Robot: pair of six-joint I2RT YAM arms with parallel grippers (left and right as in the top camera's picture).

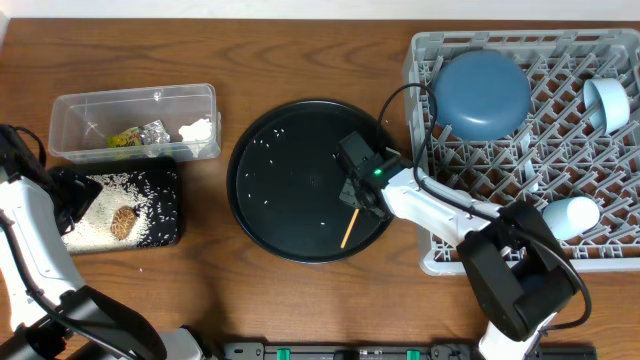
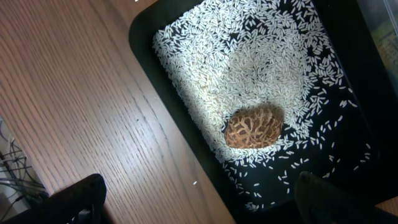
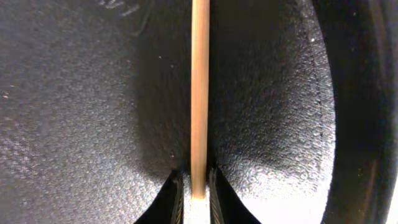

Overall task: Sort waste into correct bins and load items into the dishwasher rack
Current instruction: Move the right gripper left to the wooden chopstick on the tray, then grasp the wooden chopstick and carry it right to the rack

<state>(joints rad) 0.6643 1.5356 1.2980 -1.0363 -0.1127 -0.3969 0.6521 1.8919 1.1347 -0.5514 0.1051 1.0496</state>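
A wooden chopstick point(image 3: 199, 93) is being held by 1 end in the right gripper point(image 3: 198, 186), whose jaws are being pressed together on it, low over the right side of the round black tray point(image 1: 280, 170). The left gripper point(image 1: 72, 195), its jaws spread wide and empty, is being kept above the shallow black tray point(image 1: 170, 200) at the near left, where rice point(image 2: 249, 56) and a brown food scrap point(image 2: 254, 127) are lying.

The grey rack point(image 1: 425, 255) at the right is already being used by a blue bowl point(image 1: 480, 92) and 2 cups point(image 1: 607, 102), so the chopstick looks like the next item to be carried across.

The main risk is being posed by the grip itself. The stick is being pinched only at its tip, so it could swing or slide between the jaws during a lift. Its free end is being pointed toward the near rim of the round tray and might catch there. If it is released flat over the open lattice, it could drop through a gap or roll off. The rack's left wall is also being approached closely by the right arm and its cable, and a snag there is possible.

A few stray grains are being left on the round tray.
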